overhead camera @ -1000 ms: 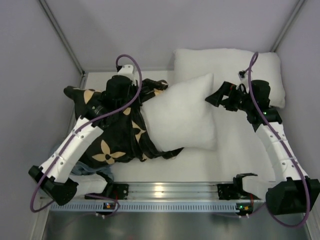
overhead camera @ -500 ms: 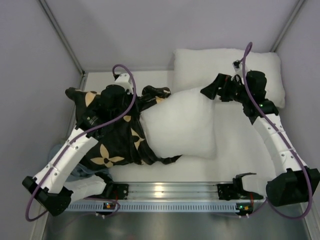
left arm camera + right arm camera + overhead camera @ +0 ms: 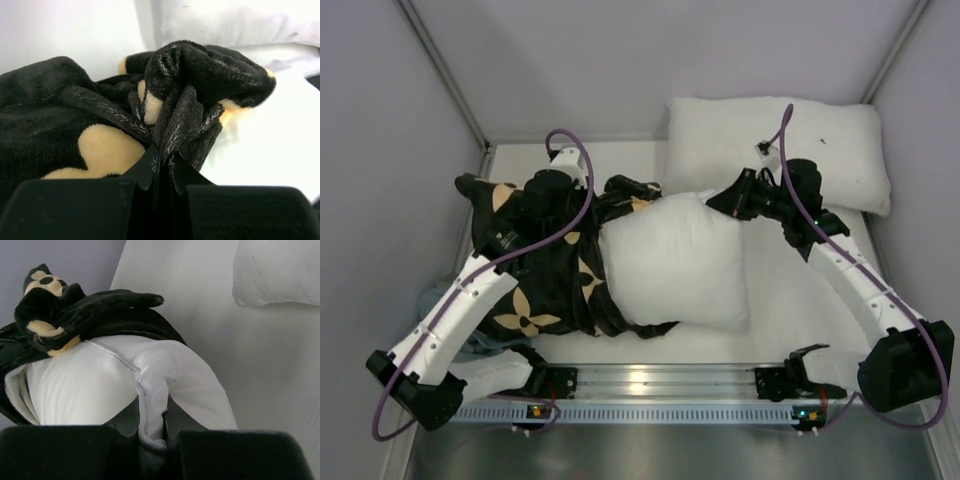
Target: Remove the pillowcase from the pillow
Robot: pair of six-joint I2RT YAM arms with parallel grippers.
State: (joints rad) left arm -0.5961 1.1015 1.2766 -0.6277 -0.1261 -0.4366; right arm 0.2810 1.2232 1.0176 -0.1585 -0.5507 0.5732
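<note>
Nearest, along the front edge, the metal rail (image 3: 640,380) carries both arm bases. Just beyond it on the white table (image 3: 800,300) lies the pillowcase (image 3: 535,290), bunched up on the left. A scrap of blue-grey cloth (image 3: 432,300) shows at its outer side. The pillow (image 3: 675,260) sticks out of the pillowcase's right side, most of it bare, with its left part inside the black fabric. At the pillowcase's far edge the left gripper (image 3: 162,167) is clamped on a thick fold of the plush cloth (the fold rises straight out from between the closed fingers and flops over toward the pillow). Across from it the right gripper (image 3: 151,425) pinches the pillow's far right corner, a ridge of white fabric squeezed between its fingers. Farthest back, a second pillow (image 3: 820,140) lies in the far right corner of the table.
</note>
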